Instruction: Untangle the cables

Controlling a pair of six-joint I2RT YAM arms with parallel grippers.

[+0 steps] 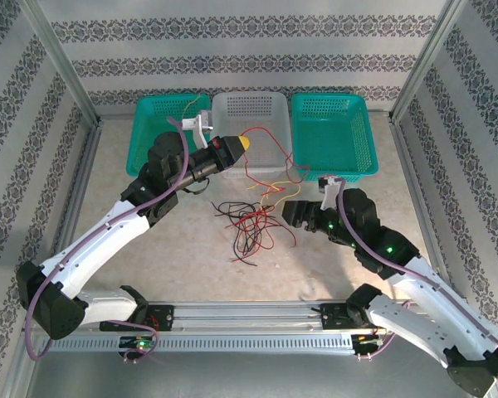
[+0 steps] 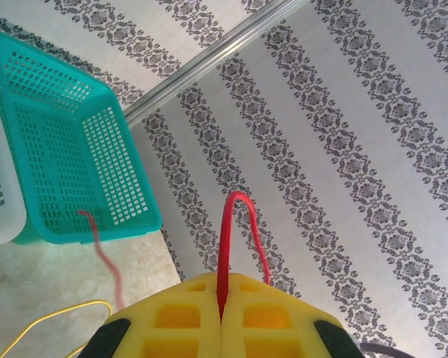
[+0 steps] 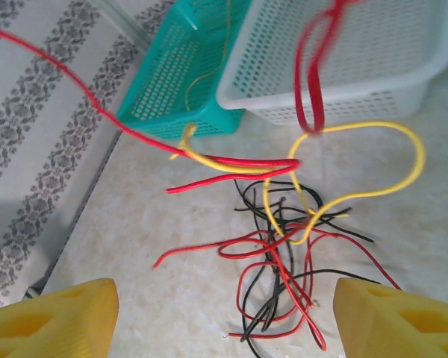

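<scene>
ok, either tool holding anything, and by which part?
Left tool is shut on a red cable, pinched just below a tight bend in the wire. Right tool is open, holding nothing.

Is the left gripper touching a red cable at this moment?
Touching. The left wrist view shows the left gripper shut, with a red cable pinched between its jaws and looping out above.

Cables [image 1: 251,225] clutter centre; baskets [image 1: 332,137] wall far edge; near strip free
</scene>
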